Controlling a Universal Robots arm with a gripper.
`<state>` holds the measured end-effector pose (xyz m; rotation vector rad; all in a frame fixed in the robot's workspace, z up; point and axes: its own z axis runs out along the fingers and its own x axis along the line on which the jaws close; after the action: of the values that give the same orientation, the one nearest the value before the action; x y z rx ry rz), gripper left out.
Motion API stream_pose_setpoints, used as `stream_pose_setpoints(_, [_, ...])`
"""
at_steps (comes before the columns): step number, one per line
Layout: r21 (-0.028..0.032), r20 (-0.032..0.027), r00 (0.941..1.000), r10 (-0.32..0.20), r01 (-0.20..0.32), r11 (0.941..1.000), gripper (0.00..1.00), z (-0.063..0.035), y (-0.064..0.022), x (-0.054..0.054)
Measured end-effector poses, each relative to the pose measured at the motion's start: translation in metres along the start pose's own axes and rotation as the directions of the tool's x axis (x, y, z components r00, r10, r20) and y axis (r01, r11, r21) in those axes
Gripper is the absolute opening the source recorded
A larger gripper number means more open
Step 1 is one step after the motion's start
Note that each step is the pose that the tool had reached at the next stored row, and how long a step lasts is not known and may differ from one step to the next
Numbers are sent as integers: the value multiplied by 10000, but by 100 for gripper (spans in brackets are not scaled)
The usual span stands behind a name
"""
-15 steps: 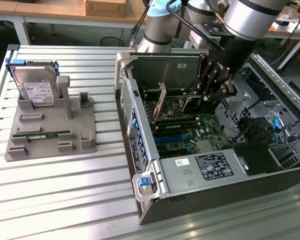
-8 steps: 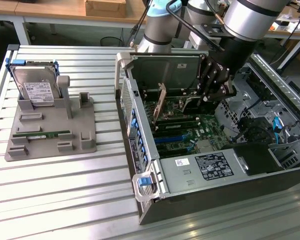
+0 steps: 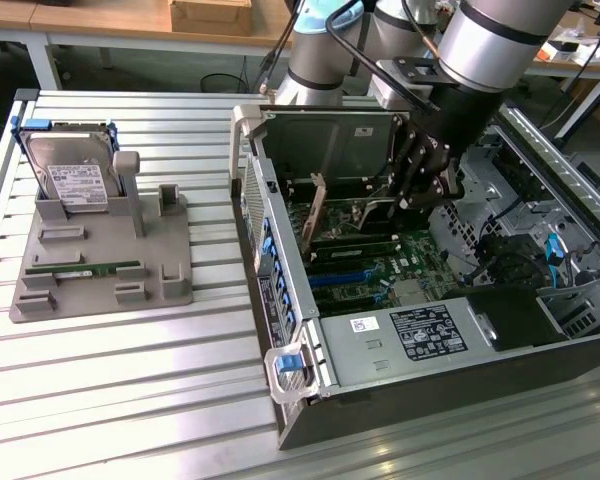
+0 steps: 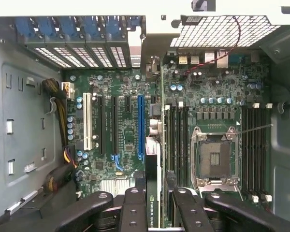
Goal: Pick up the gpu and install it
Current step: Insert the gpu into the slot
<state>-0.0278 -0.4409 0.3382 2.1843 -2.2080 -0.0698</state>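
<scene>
one gpu [image 4: 153, 195], one hard drive [image 3: 75, 180], one loose ram stick [image 3: 85, 268], one grey tray [image 3: 100, 300], one computer case [image 3: 460, 390], one gripper [image 3: 417, 185].

Slatted aluminium table [image 3: 130, 400]; wooden workbench [image 3: 100, 20] behind, cardboard box [image 3: 210, 15] on it

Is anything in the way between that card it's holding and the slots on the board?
Nothing visible. The gripper holds the gpu edge-on over the motherboard, beside the long blue slot. That slot is empty, and so are the slots next to it.
</scene>
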Motion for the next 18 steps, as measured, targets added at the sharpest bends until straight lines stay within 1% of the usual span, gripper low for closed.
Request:
stream_pose_setpoints(1, [0,0,10000,1,-1,10000,26,15,14,4])
stream_pose_setpoints(5, [0,0,10000,-1,1,10000,26,82,20,40])
stream_pose_setpoints(12, [0,0,10000,-14,14,10000,26,181,42,68])
stream_pose_setpoints(18, [-1,-5,10000,-67,67,10000,26,302,63,110])
